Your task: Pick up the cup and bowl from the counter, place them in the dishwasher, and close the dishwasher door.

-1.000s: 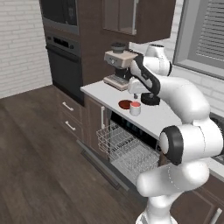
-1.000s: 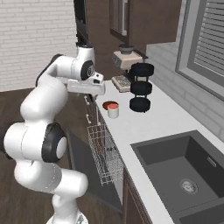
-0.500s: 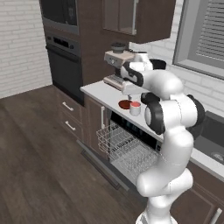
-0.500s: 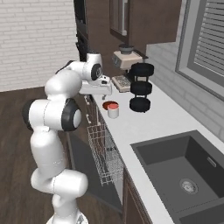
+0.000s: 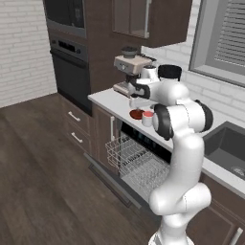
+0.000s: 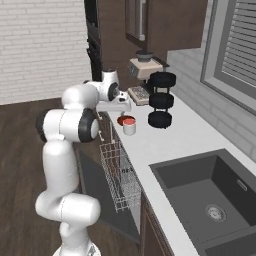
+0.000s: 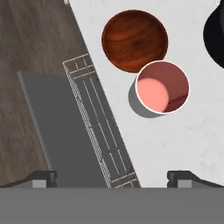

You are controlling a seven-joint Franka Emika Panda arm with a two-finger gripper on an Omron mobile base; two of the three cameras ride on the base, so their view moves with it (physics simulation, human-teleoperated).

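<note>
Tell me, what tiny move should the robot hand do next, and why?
Probably sink straight down toward the cup. The gripper hangs open above the counter and holds nothing, and the cup stands upright next to the bowl, so it likely has to come lower before it can close.

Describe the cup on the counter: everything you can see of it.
The cup is a small white cylinder with a salmon-red inside and a thin pale rim; no handle shows. It stands upright and looks empty, on the pale counter near the front edge, above the open dishwasher. In the hand view its rim sits right against the dark red-brown bowl; whether they touch is unclear. The open gripper hangs above, not touching it.
</note>
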